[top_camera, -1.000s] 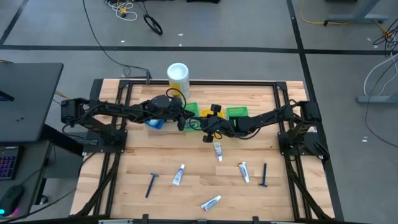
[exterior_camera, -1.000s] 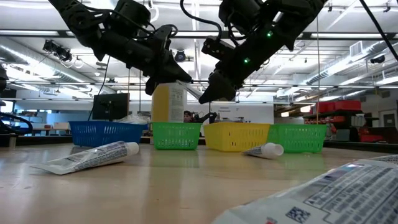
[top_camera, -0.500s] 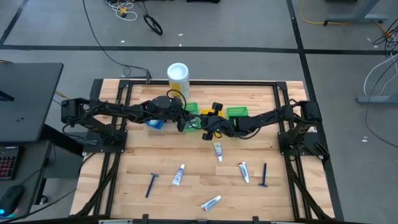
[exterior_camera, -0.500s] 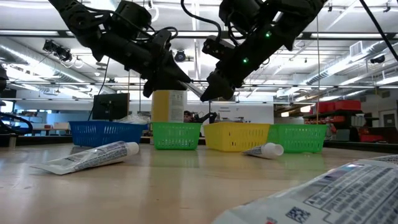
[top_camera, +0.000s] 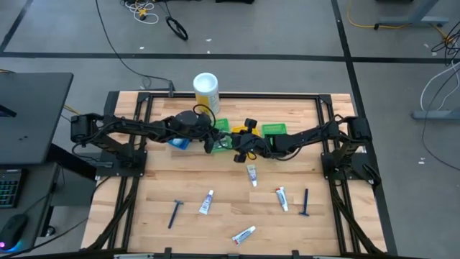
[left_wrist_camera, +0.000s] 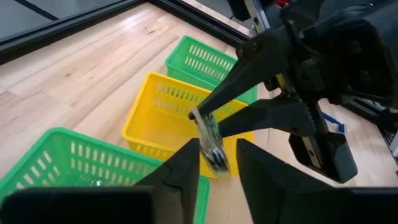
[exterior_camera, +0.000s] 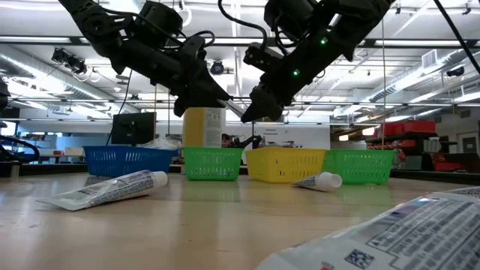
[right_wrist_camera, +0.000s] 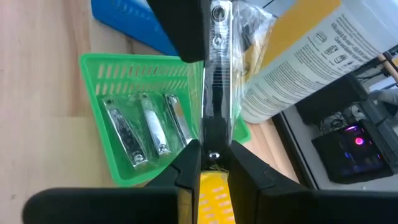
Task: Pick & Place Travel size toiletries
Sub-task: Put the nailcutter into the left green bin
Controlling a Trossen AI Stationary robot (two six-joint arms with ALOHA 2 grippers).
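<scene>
A slim silver item in a clear packet (right_wrist_camera: 217, 93), one of the travel size toiletries, hangs in the air above the bins at the table's far middle. My right gripper (right_wrist_camera: 214, 152) is shut on one end of it. My left gripper (left_wrist_camera: 217, 155) faces it from the table's left and is open, its fingers on either side of the packet's other end (left_wrist_camera: 211, 146). Three more silver packets lie in the left green bin (right_wrist_camera: 93, 93). Toothpaste tubes (top_camera: 251, 173) (top_camera: 207, 202) and dark razors (top_camera: 175, 213) lie flat on the near half of the table. My right gripper pinches the packet's near end (right_wrist_camera: 215, 138) between its two fingers, coming from the table's right and slanting down. The packet runs on past the fingertips toward my left gripper, lifted clear above the bins. My left gripper: whether a finger (left_wrist_camera: 189, 165) touches the packet, I cannot tell.
A blue bin (exterior_camera: 127, 160), a green bin (exterior_camera: 213, 163), a yellow bin (exterior_camera: 285, 163) and a second green bin (exterior_camera: 358, 165) stand in a row at the far side. A tall white-and-yellow canister (top_camera: 205, 90) stands behind them. Bare wood lies between the scattered items in front.
My left gripper has opened: in the low view its fingertips, shut to a point a second ago, now stand apart around the packet's end. The packet stays in my right gripper, in the same place above the bins.
</scene>
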